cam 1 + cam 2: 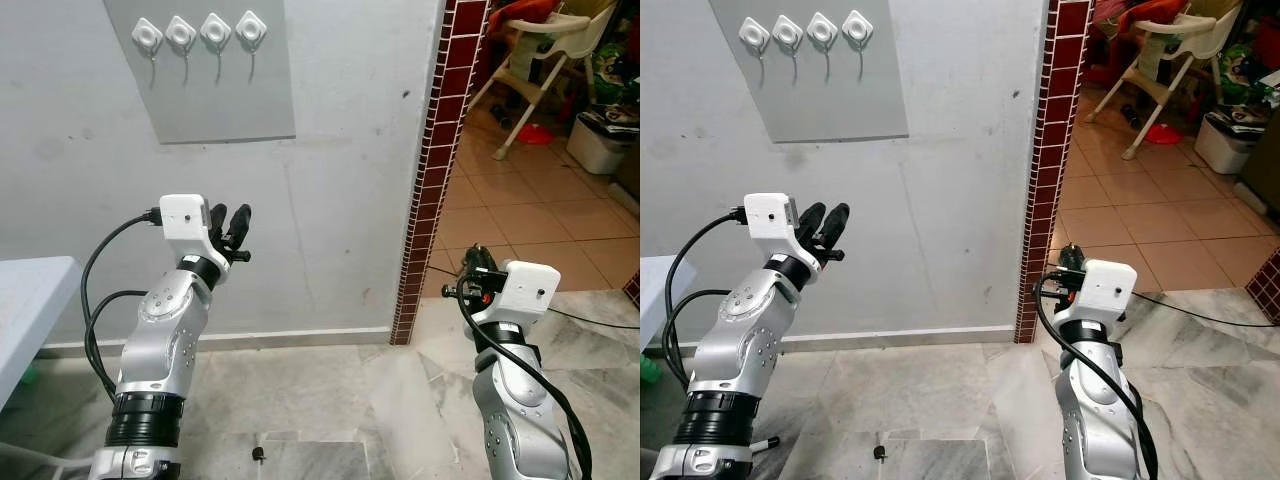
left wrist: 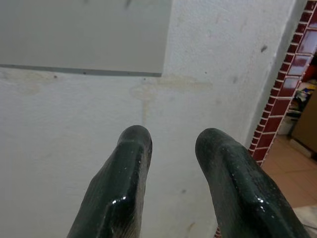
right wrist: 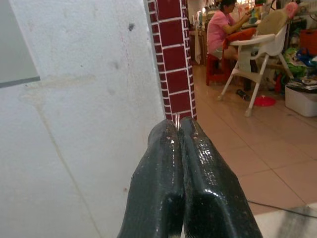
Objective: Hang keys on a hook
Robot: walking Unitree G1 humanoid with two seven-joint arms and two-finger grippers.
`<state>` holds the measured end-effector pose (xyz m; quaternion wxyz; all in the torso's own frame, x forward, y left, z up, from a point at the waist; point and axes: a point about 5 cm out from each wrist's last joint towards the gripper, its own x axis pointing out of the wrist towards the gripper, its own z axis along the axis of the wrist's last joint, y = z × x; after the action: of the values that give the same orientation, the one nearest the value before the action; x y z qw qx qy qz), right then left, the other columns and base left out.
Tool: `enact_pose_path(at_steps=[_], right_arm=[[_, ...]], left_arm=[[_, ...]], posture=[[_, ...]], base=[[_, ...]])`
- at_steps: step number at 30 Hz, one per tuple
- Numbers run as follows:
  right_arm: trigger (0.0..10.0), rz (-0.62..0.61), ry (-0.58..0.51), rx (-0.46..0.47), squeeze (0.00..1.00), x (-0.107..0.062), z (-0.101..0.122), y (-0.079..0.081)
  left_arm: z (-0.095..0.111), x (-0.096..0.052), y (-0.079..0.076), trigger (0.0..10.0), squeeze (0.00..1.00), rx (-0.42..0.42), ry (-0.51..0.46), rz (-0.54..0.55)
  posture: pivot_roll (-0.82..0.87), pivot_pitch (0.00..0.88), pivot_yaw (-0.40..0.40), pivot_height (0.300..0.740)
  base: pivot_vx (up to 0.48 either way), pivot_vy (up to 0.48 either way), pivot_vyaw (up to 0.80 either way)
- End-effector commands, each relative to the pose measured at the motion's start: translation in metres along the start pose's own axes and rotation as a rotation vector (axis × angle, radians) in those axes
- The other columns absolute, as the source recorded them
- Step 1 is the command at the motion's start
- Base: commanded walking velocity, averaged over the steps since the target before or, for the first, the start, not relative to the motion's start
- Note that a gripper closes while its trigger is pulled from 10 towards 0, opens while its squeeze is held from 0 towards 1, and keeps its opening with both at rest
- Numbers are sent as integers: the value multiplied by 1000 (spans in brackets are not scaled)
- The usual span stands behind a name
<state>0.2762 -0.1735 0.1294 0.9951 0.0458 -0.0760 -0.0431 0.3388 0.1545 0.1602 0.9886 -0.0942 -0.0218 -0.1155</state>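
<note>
Several white hooks (image 1: 198,33) sit in a row on a grey panel (image 1: 225,100), high on the white wall. My left gripper (image 1: 232,225) is raised below the panel, pointing at the wall. Its fingers (image 2: 131,148) are open with nothing between them. Lower on the right, my right gripper (image 1: 478,258) points towards the wall's corner. In the right wrist view its fingertips (image 3: 171,131) are pressed together and a thin, shiny metal thing shows between them. A small dark object (image 1: 258,453) lies on the marble floor between the arms; I cannot tell what it is.
A dark red tiled edge (image 1: 440,130) ends the wall on the right. Beyond it are a tiled room with a white high chair (image 1: 545,50), a white bin (image 1: 598,143) and a seated person (image 3: 218,29). A white table (image 1: 30,290) stands at my left.
</note>
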Motion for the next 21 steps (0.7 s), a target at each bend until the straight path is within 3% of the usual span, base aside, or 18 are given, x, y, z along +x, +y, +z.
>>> enact_pose_path(at_steps=[1, 7, 21], right_arm=[[10000, 21, -42, -5, 0, 1, 8, 5], [10000, 39, -46, -22, 0, 2, 10, 4], [10000, 74, -34, -23, 0, 2, 7, 9]], left_arm=[[2, 2, 2, 10000, 0, 0, -5, -8], [-2, 2, 0, 10000, 0, -18, -2, -11], [-6, -5, 3, 10000, 0, -24, 1, 7]], posture=[[41, 16, 93, 740], [36, 0, 67, 740], [55, 0, 38, 740]], base=[[0, 0, 0], [0, 0, 0], [0, 416, 0]])
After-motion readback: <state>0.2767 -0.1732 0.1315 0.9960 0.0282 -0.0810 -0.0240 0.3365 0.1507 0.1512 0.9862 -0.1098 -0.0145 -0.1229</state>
